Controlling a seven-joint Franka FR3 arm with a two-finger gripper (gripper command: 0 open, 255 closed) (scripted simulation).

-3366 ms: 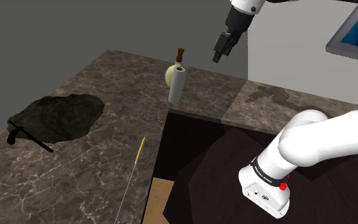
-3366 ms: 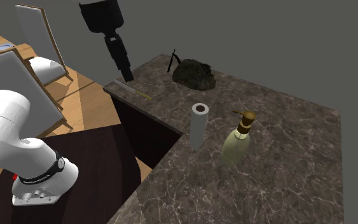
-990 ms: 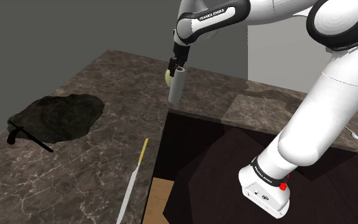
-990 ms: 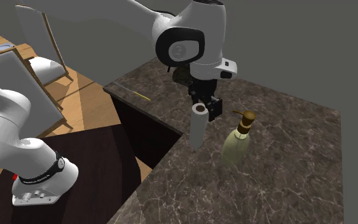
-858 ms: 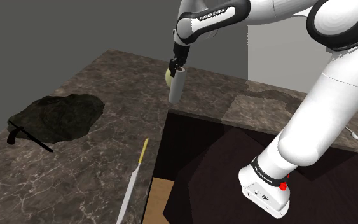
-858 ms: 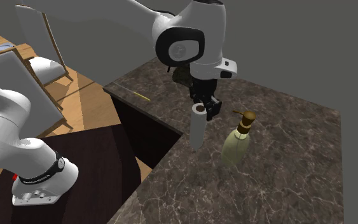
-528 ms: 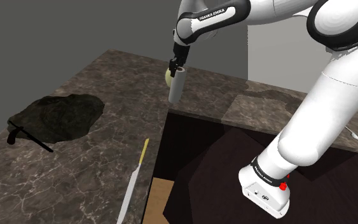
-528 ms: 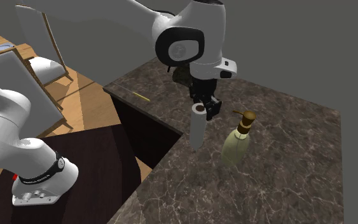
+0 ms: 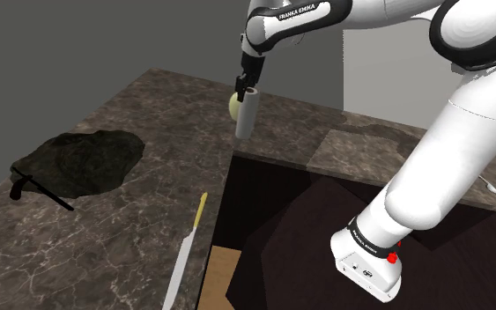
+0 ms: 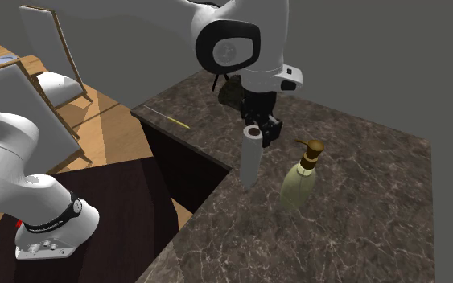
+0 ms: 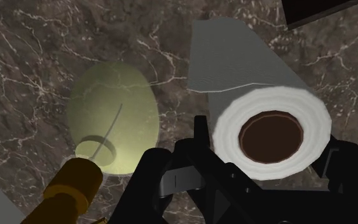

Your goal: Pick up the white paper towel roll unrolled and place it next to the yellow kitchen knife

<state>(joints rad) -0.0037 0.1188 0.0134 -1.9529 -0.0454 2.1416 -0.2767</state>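
The paper towel roll is a pale grey upright cylinder with a brown core, at the inner corner of the dark marble counter. My gripper comes down from above and is shut on the roll's top rim. In the second exterior view the gripper clasps the roll just off the counter. The wrist view has the black fingers either side of the roll's white end. The yellow-handled knife lies along the counter's edge near the shoulder view's bottom; the knife shows its flat blade here.
A yellow-green bottle with a brown pump stands close beside the roll, and this bottle is also seen from above. A black lumpy heap lies at the shoulder view's left. Chairs stand beyond the counter's drop.
The fingers closed onto the roll's top about a second ago. Since then the hand and the roll have risen slightly.
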